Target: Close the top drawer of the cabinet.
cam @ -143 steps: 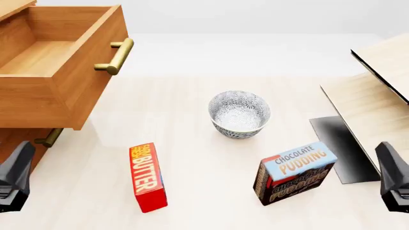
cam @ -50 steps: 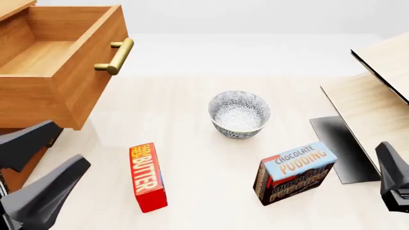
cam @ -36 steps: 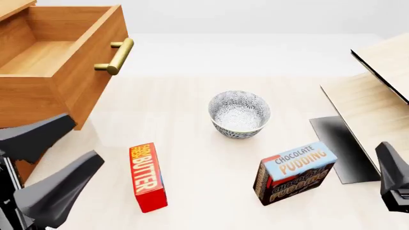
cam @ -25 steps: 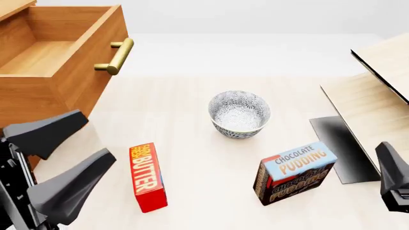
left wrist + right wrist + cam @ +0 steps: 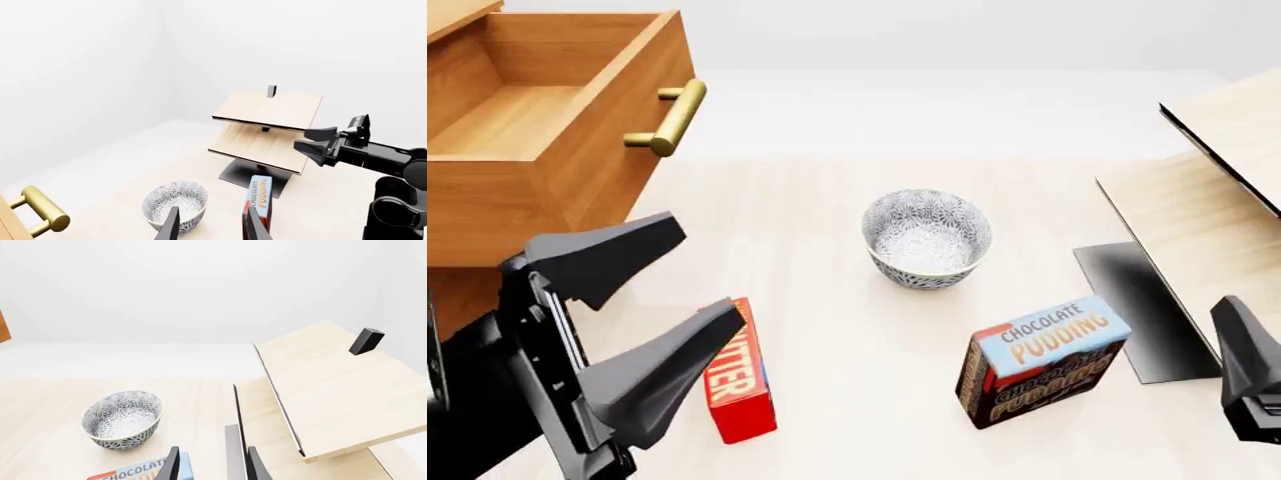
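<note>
Now I'm in the approach: my left gripper, fingers spread wide, hangs below the honey-brown wooden top drawer, pulled far out at upper left. Next I'd push its brass bar handle inward. My right gripper idles, slightly parted.
</note>
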